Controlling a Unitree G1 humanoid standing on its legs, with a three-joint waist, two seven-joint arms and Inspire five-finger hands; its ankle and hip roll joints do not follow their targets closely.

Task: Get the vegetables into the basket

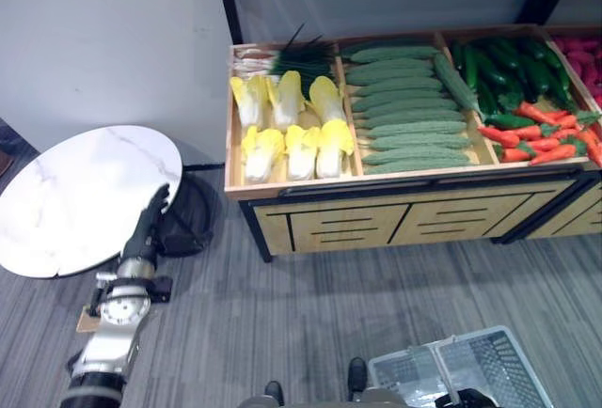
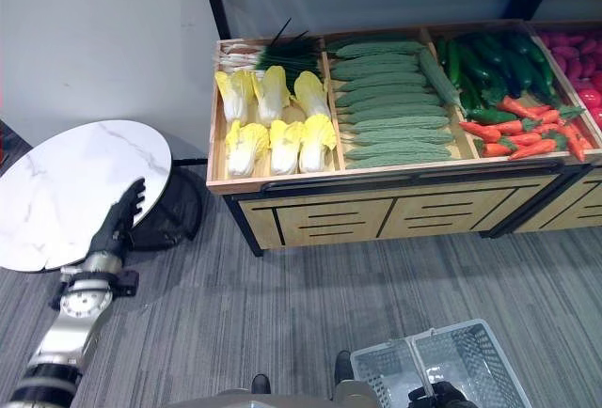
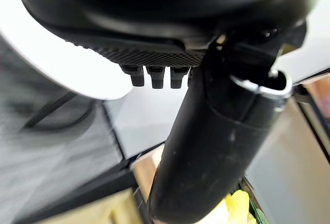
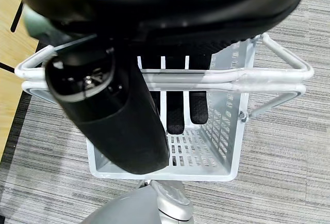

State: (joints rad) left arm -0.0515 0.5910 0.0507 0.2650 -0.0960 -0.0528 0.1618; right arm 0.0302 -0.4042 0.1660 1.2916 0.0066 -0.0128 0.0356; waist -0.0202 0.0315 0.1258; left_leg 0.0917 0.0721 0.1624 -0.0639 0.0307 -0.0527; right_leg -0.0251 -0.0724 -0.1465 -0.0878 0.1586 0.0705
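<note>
Grey carpet under us, our right hand (image 4: 154, 100) curled round the handles (image 4: 216, 77) of the grey basket (image 4: 221, 131), our left hand (image 1: 149, 225) straight-fingered over the white round table (image 1: 75, 192), vegetables (image 1: 404, 107) well beyond its fingertips in the wooden stand (image 1: 282, 225).

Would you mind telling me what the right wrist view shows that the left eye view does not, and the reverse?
The right wrist view shows the right hand with fingers hooked over the basket handles, and the basket's bare floor. The left eye view shows the left hand with straight fingers by the white round table, plus the stand's cabbages, cucumbers and carrots. Both show the grey basket and striped carpet.
</note>
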